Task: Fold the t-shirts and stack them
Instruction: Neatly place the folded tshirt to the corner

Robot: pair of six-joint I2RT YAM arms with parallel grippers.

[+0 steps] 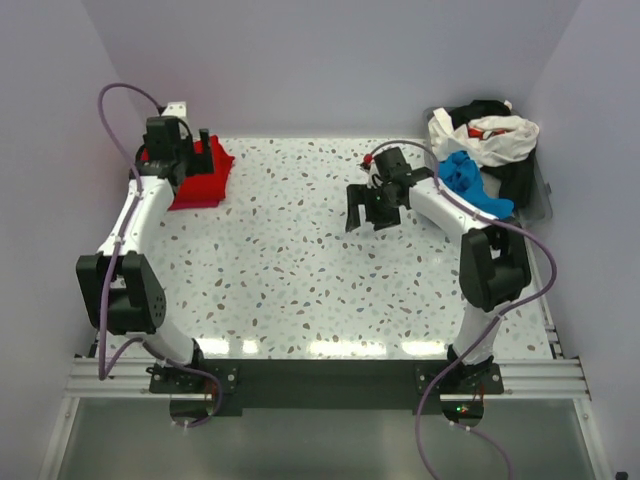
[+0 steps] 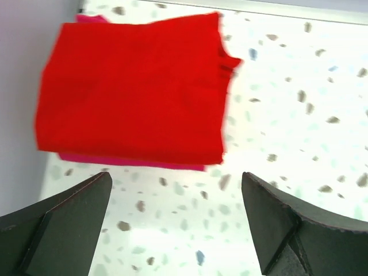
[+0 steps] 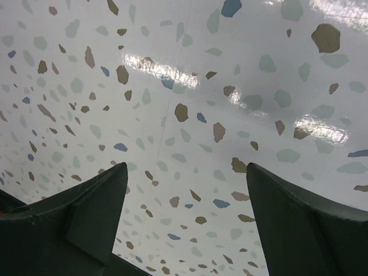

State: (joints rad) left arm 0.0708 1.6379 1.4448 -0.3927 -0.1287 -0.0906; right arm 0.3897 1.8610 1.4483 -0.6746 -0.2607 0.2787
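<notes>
Hovering with left gripper (image 2: 175,183) released over folded red t-shirt (image 2: 132,86) atop magenta t-shirt (image 2: 115,159), ten o'clock on table (image 1: 300,280).
Holding right gripper (image 1: 368,218) spread, empty, near centre, with crumpled pile (image 1: 480,160) at two o'clock.

Lab cell, white walls (image 1: 330,60) (terrazzo table (image 1: 300,280))

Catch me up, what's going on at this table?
Two arms are folding and stacking t-shirts. The left tool hangs open by a folded red shirt resting on a pink one, far left. The right tool is open and empty over the table. A white, blue and black pile waits far right.
</notes>
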